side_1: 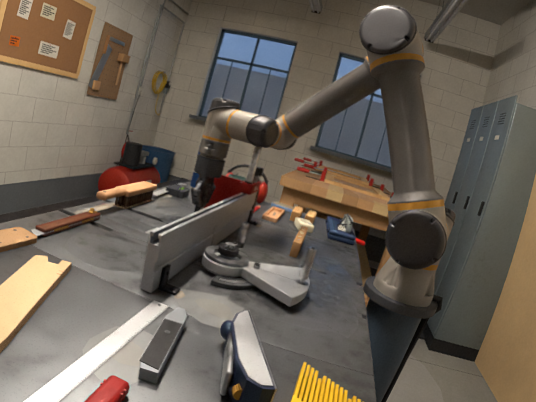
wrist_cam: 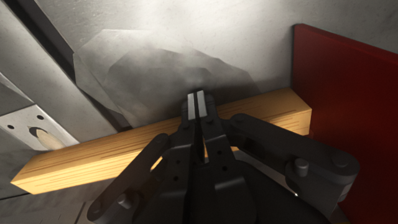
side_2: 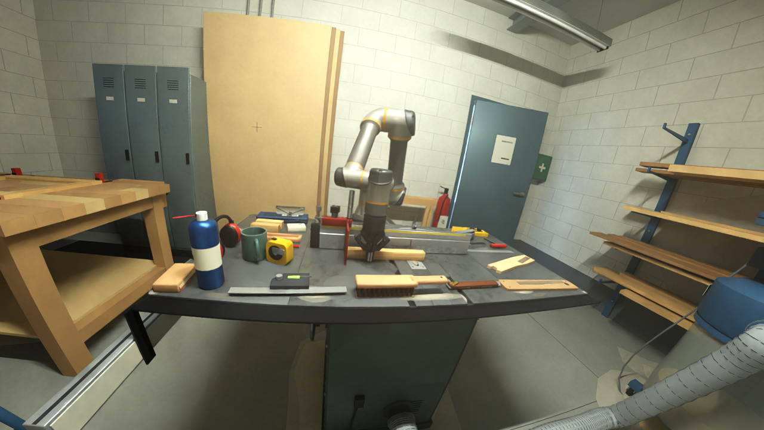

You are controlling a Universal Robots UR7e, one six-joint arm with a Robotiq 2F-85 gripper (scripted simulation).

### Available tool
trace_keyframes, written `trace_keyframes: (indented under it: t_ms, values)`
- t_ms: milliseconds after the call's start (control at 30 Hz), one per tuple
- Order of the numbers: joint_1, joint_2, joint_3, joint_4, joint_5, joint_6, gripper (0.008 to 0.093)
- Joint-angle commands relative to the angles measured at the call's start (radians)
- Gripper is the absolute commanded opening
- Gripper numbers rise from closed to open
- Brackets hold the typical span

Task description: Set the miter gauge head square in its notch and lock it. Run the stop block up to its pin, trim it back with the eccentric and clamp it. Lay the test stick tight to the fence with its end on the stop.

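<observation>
The wooden test stick (wrist_cam: pixel 161 141) (side_2: pixel 386 254) lies flat on the saw table along the front face of the grey fence (wrist_cam: pixel 161 71) (side_2: pixel 398 238) (side_1: pixel 197 232), and its one end reaches the red stop block (wrist_cam: pixel 345 102) (side_2: pixel 335 223). My gripper (wrist_cam: pixel 196 104) (side_2: pixel 369 258) is closed and empty, its fingertips down by the near side of the stick close to the stop block end. The miter gauge head (side_1: pixel 260 272) with its black knob sits behind the fence.
The wooden workbench (side_2: pixel 69 235) stands left of the table. On the table's front lie a brush (side_2: pixel 398 283), a steel rule with a level (side_2: pixel 288 286) and push sticks (side_2: pixel 534 283). A blue bottle (side_2: pixel 205 251), green mug (side_2: pixel 253 244) and yellow tape measure (side_2: pixel 280 250) stand left.
</observation>
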Motion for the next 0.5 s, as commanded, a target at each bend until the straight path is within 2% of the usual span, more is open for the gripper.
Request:
trace_keyframes:
  t_ms: [0,467]
  values:
    - [0.000,-0.001,0.000,0.000,0.000,0.000,0.0080]
    - [-0.009,-0.023,0.034,-0.013,0.000,-0.009,0.0080]
